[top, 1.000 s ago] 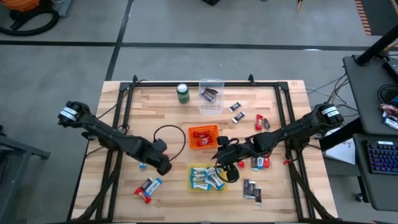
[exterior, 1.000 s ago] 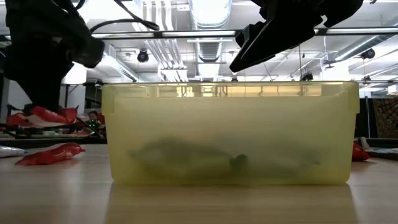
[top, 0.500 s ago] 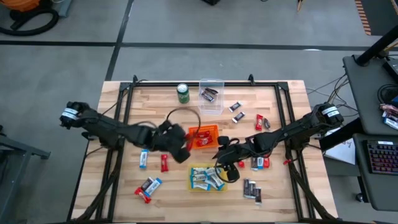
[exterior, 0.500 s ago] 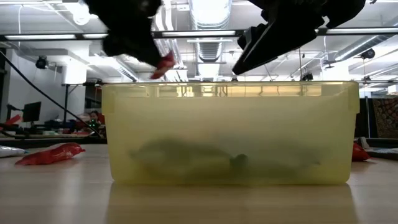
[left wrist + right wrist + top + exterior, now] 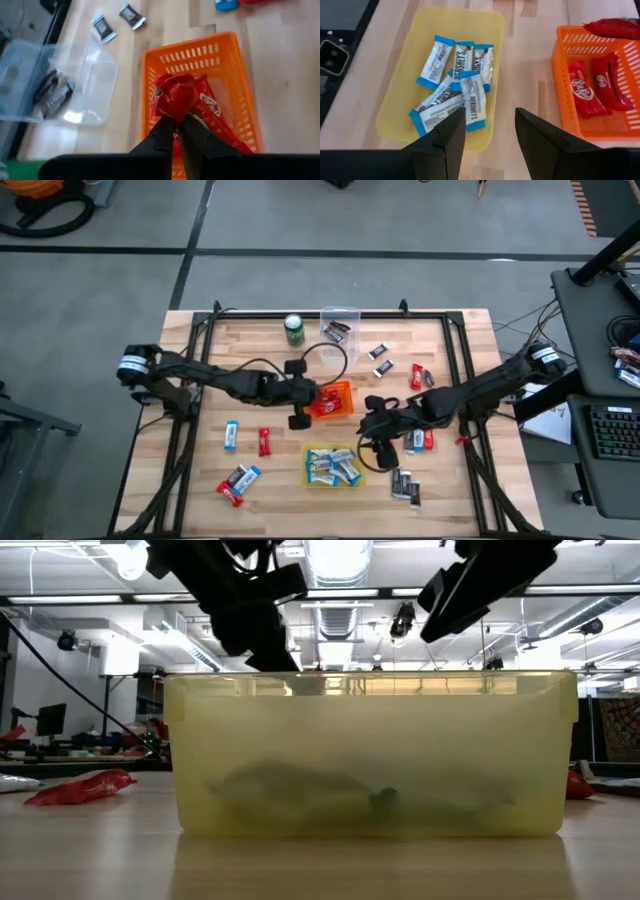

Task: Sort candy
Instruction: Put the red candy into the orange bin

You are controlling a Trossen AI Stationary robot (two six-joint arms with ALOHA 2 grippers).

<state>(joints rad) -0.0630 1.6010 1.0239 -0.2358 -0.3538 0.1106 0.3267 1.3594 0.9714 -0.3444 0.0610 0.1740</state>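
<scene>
In the left wrist view my left gripper (image 5: 176,122) is shut on a red candy (image 5: 177,97) above the orange basket (image 5: 235,75), which holds more red candy. My right gripper (image 5: 490,135) hangs open with nothing between its fingers, above the table between the yellow bin (image 5: 400,85) of blue-and-white candy and the orange basket (image 5: 600,125). From above, the left gripper (image 5: 308,404) sits at the basket's left side (image 5: 345,387). The right gripper (image 5: 365,430) is to the right of the yellow bin (image 5: 310,478). My left gripper pinches the red candy by one end of its wrapper (image 5: 175,116) between its two fingers. The fingers slant down from the table's left side. The rest of the candy sticks out beyond the fingertips, lifted clear over the basket.
A clear bin (image 5: 339,340) with dark candy and a green can (image 5: 294,330) stand at the far edge. Loose candy lies at the near left (image 5: 231,436) (image 5: 265,442) (image 5: 237,483), at the near right (image 5: 403,485) (image 5: 418,442) and at the far right (image 5: 380,360) (image 5: 420,376).
My left gripper has lifted a red candy off the table at the near left and carried it toward the far right, up to the orange basket, rolling its wrist on the way. My right gripper has drawn back a little toward the table's right edge.
</scene>
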